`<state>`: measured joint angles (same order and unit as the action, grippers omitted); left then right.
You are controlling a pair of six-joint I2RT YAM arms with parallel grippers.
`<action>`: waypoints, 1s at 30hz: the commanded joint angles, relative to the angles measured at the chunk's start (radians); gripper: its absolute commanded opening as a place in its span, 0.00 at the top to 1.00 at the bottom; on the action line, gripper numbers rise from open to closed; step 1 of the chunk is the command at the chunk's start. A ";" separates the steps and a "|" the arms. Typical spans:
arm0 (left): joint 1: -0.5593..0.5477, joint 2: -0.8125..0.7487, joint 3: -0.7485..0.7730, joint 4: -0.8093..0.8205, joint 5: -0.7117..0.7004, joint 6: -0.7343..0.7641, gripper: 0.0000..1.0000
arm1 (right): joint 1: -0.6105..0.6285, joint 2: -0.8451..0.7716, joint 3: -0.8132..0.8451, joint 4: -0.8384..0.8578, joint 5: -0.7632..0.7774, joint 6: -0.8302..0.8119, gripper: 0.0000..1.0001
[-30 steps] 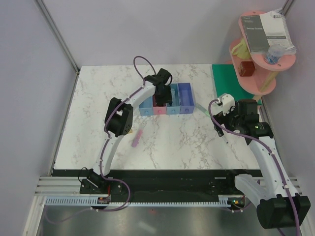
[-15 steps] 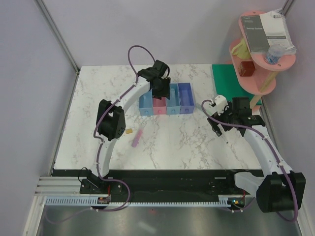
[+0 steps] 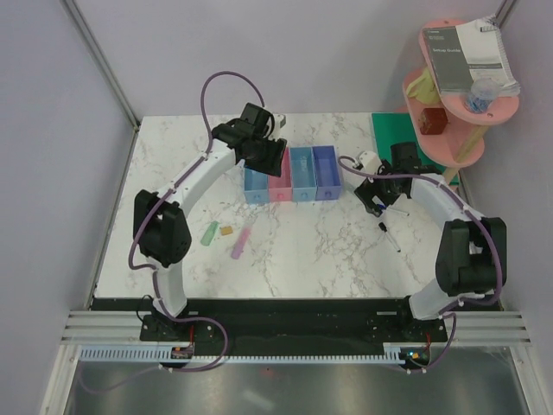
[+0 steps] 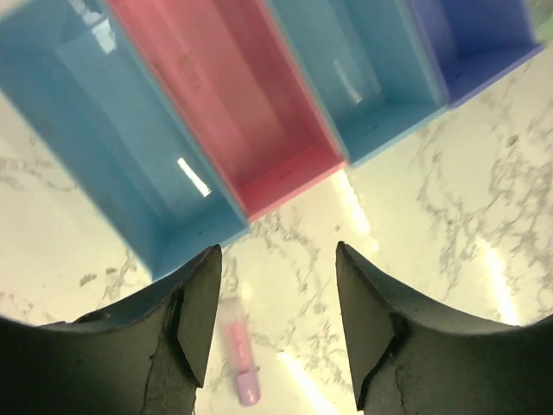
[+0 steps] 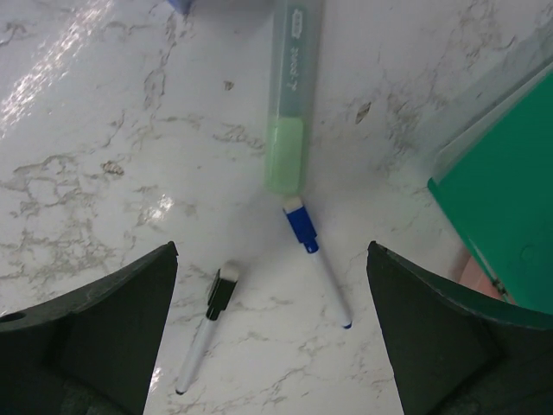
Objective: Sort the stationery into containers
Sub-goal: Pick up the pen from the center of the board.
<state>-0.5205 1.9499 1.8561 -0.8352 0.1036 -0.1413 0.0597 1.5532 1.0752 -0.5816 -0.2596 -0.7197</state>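
Note:
The four joined bins stand mid-table: light blue, pink, light blue, dark blue, and what shows of them looks empty. My left gripper hovers open and empty over the bins' near left end. A pink marker lies in front of the bins and shows between the fingers. A green marker and a tan block lie beside it. My right gripper is open and empty above a second green marker, a blue-capped pen and a black-capped pen.
A green mat lies at the back right, and its corner shows in the right wrist view. A pink tiered shelf with a spiral booklet stands at the far right edge.
My left arm has swung left and back over the bins, which uncovers the green marker. My right gripper has moved away from me, to above the pens right of the bins.

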 commanded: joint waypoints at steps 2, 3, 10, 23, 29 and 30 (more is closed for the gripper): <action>0.066 -0.091 -0.193 0.008 0.073 0.175 0.33 | 0.000 0.160 0.181 -0.004 -0.050 -0.080 0.02; 0.066 -0.097 -0.216 0.010 0.070 0.184 0.32 | 0.000 0.180 0.199 -0.004 -0.050 -0.084 0.02; 0.066 -0.098 -0.399 0.039 0.065 0.229 0.27 | 0.000 0.353 0.345 -0.009 -0.046 -0.118 0.02; 0.065 -0.178 -0.492 -0.002 0.128 0.252 0.25 | 0.002 0.450 0.356 -0.047 -0.090 -0.149 0.10; 0.065 -0.209 -0.534 -0.021 0.139 0.262 0.25 | 0.003 0.450 0.284 -0.041 -0.075 -0.165 0.25; 0.065 -0.210 -0.537 -0.028 0.143 0.264 0.25 | 0.002 0.452 0.273 -0.040 -0.072 -0.167 0.28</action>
<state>-0.4530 1.7866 1.3380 -0.8391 0.2131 0.0757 0.0601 2.0003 1.3956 -0.6136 -0.3222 -0.8520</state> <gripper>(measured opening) 0.751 0.781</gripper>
